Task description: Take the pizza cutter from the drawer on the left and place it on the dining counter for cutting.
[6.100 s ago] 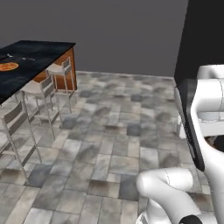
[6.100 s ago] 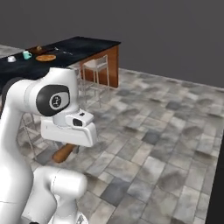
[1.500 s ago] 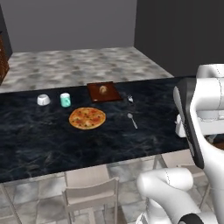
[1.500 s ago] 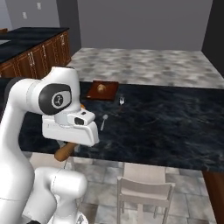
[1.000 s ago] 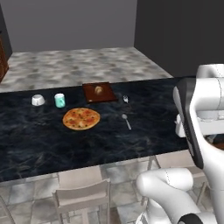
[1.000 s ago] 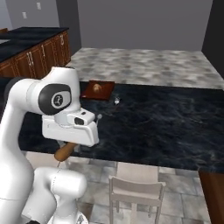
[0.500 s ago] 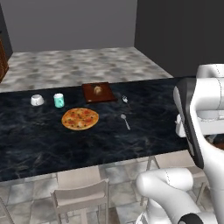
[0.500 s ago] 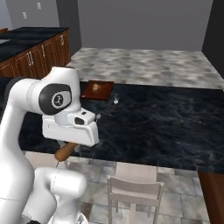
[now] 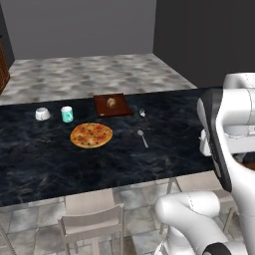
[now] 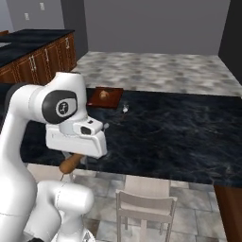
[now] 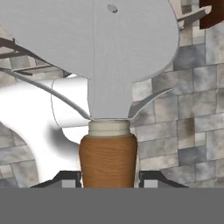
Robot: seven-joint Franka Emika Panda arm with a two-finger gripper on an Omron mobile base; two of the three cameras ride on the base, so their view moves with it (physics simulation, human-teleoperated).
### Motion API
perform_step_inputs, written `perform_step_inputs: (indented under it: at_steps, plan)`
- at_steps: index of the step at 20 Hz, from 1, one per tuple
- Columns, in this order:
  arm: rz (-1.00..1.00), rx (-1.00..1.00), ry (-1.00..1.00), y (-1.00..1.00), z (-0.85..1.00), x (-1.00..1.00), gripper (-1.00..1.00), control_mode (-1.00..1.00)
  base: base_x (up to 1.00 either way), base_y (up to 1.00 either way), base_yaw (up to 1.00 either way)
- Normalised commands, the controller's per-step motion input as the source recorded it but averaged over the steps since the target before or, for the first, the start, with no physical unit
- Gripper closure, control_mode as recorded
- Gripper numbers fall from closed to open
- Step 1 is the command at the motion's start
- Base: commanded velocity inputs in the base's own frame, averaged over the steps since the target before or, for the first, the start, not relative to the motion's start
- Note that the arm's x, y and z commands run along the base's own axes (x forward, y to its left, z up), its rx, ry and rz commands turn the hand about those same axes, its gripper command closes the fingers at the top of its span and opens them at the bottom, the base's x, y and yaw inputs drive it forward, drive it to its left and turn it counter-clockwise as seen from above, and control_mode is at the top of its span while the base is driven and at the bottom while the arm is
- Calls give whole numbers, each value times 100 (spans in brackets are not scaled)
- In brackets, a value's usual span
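Observation:
My gripper (image 11: pixel 108 177) is shut on the pizza cutter (image 11: pixel 108 157) by its brown wooden handle. The light-grey wheel (image 11: pixel 96 43) spreads wide across the top of the hand view, with floor tiles behind it. In the right base view the handle's brown end (image 10: pixel 71 163) pokes out under the white hand, on the near side of the dining counter (image 10: pixel 179 142). Its black veined top (image 9: pixel 45 159) stretches across the left base view. The drawer is out of view.
On the counter lie a pizza (image 9: pixel 91 135), a white bowl (image 9: pixel 42 114), a teal cup (image 9: pixel 66 114), a wooden board (image 9: pixel 111 105), a fork (image 9: pixel 142 113) and a spoon (image 9: pixel 143 138). Chairs (image 9: pixel 94 219) (image 10: pixel 144 203) stand along its near edge. Wooden cabinets (image 10: pixel 33 59) line the far left.
The base has driven from open floor up to the dining counter, so the whole picture changed. Over the last second the views hold still, and the cutter stays in the gripper.

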Motion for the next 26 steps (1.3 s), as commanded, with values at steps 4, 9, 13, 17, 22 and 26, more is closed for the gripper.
perform_step_inputs:
  at_steps: [4,9,13,17,22,26]
  plan:
    - [0,0,0,39,0,81,100,-100,0,0,0]
    - [1,1,1,75,0,100,100,-100,0,0,0]
    - [1,8,0,57,0,98,100,-100,0,0,0]
    - [0,14,-2,33,-4,100,100,-100,0,0,0]
    - [5,5,-10,44,-18,100,100,-100,0,0,0]
    - [2,-3,-4,44,-16,98,100,-100,0,0,0]
